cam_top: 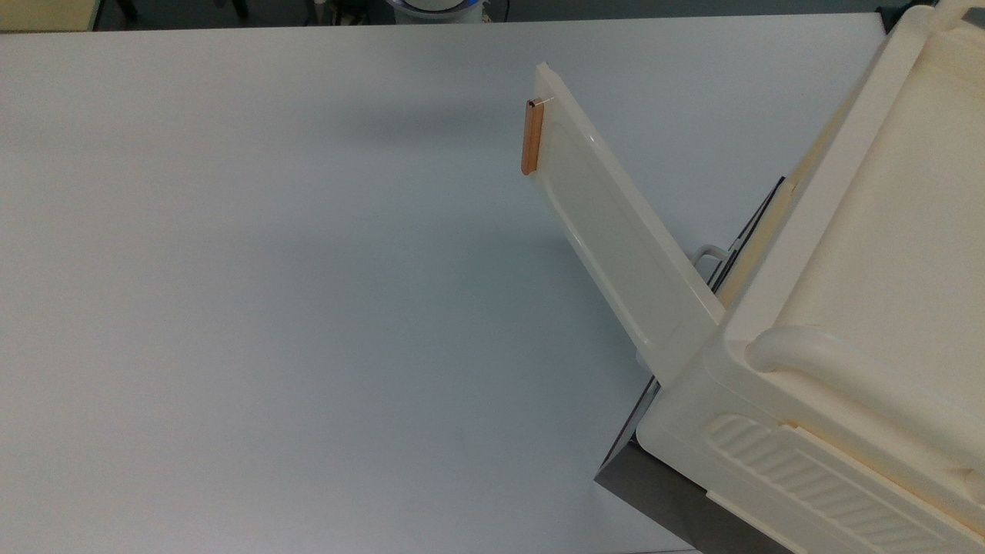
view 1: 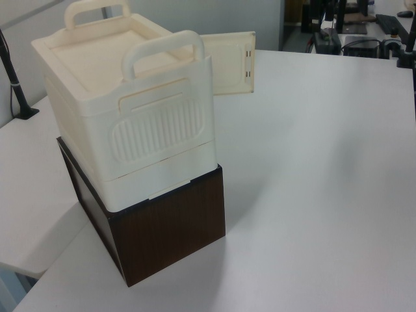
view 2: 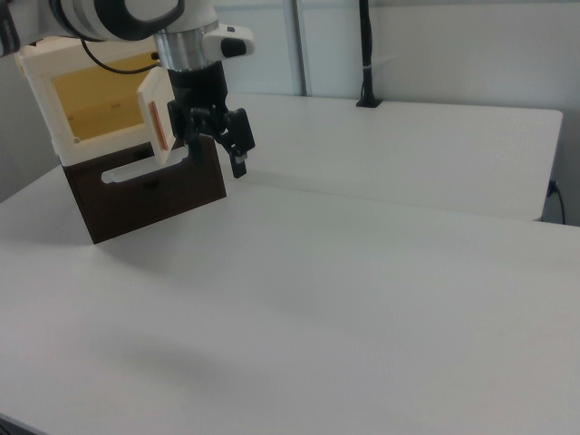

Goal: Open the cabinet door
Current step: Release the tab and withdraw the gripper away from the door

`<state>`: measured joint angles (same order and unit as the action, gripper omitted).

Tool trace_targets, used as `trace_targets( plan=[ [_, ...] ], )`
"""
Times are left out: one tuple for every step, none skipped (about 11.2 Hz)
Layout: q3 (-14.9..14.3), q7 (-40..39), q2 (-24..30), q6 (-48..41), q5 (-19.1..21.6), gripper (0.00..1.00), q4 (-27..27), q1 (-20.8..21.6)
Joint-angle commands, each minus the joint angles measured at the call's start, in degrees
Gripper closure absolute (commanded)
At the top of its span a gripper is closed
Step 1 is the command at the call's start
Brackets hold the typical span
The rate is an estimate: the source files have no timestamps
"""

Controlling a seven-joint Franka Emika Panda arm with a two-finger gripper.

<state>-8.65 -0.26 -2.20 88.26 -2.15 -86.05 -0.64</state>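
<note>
In the right view the gripper (view 2: pixel 217 154) is seen above the table (view 2: pixel 381 272) with fingers spread, nothing held. Behind it, the door (cam_top: pixel 616 231) is swung wide from the cream cabinet (cam_top: pixel 862 323), its copper handle (cam_top: pixel 531 137) outermost; a dark box (view 1: pixel 166 231) is set beneath.

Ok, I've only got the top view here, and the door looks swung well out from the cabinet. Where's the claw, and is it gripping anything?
Observer: In the right view the claw hangs open by the door, next to its orange handle, gripping nothing.
Operator: Can you see into the cabinet?
Observer: Yes, the right view looks through the opening at a yellowish interior.
Operator: And what's the cabinet standing on?
Observer: The left view shows it on a dark wood-grain box.
</note>
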Motion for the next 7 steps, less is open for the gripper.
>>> trace_targets(
  plan=[
    [0.6,0.9,1.3,-0.1,-1.3,0.0,-2.2,1.0],
    [0.5,0.7,1.2,0.2,-1.3,0.0,-2.1,0.9],
    [0.5,0.8,0.8,1.6,-1.3,0.0,-2.1,0.9],
    [0.5,1.0,-0.4,2.3,-1.3,0.0,-1.7,0.8],
    [0.5,1.1,-0.6,2.3,-1.3,0.0,-1.5,0.9],
    [0.5,1.1,-0.6,2.3,-1.3,0.0,-1.5,1.0],
    [0.5,1.1,-0.5,2.2,-1.3,0.0,-1.5,1.0]
  ],
)
